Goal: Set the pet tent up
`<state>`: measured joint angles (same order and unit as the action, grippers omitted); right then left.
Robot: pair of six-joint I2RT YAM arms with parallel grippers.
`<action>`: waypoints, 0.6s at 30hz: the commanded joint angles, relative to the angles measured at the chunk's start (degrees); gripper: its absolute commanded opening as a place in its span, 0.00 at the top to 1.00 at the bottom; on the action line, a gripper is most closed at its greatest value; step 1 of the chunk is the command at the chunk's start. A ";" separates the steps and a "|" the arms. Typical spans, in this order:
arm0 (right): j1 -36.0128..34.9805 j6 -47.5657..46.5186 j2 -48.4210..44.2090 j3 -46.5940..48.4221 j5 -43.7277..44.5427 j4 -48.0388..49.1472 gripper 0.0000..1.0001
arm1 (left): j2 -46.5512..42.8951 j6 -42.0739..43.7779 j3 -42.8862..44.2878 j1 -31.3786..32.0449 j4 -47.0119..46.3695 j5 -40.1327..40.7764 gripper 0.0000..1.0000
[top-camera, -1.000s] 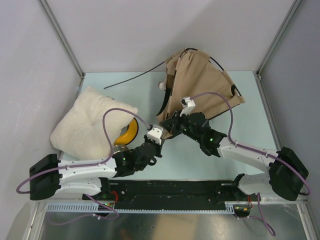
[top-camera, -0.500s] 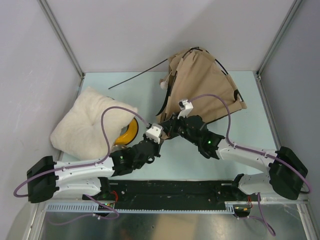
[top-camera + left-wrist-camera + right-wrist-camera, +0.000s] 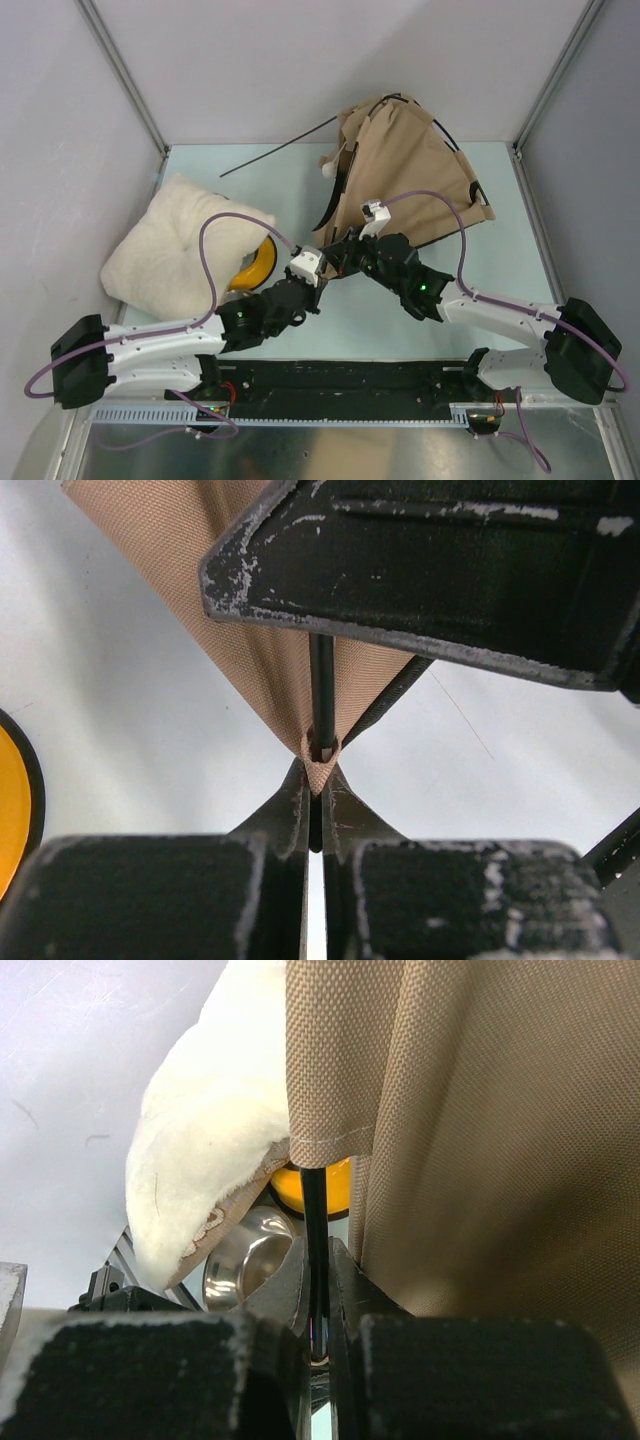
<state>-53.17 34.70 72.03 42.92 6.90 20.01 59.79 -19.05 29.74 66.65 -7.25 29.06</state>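
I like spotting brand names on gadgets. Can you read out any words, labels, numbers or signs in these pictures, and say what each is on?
No text can be read in any view.
The tan pet tent, cream fluffy pillow, yellow bowl holder, left arm and right arm show no legible writing; any small markings are too small to make out.

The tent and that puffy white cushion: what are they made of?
The pet tent looks like tan woven cloth, matte: a fine grid weave and a stitched hem show. Its pole is thin, smooth and black, maybe fibreglass or plastic. The pillow looks like cream plush fleece, fuzzy-edged.
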 commanded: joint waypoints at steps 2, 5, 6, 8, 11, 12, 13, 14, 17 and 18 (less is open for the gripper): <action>2.96 -2.82 -1.80 0.89 13.10 8.45 1.00 | -0.52 -0.34 -2.52 0.77 11.58 -4.87 1.00; 1.74 -4.20 -0.68 0.51 13.59 9.19 1.00 | -0.72 -0.29 -1.97 0.74 11.64 -5.34 1.00; 1.30 -4.64 -0.37 0.24 13.72 9.58 1.00 | -0.81 -0.29 -1.79 0.71 11.69 -5.46 1.00; 0.65 -5.25 0.01 -0.27 14.01 10.11 1.00 | -0.99 -0.27 -1.52 0.57 11.81 -5.76 1.00; 0.24 -5.69 0.26 -1.04 14.13 11.34 1.00 | -1.18 -0.28 -1.14 0.24 11.92 -6.87 1.00; 0.16 -5.96 0.37 -1.24 14.12 11.79 1.00 | -1.26 -0.29 -1.02 0.15 11.96 -7.46 1.00; -0.05 -6.27 0.42 -1.29 14.07 12.15 1.00 | -1.35 -0.29 -0.88 0.10 12.02 -7.89 1.00; -0.25 -6.73 0.58 -1.32 14.13 12.59 1.00 | -1.48 -0.29 -0.81 0.04 12.05 -8.28 1.00; -0.73 -7.57 0.81 -1.45 14.08 12.98 1.00 | -2.01 -0.38 -0.47 -0.34 12.31 -9.19 1.00; -0.81 -7.82 0.82 -1.66 14.10 13.18 1.00 | -2.29 -0.42 -0.42 -0.54 12.37 -9.54 1.00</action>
<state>-55.86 30.48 72.99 40.77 9.69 23.90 58.78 -19.05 29.74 65.80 -4.86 25.58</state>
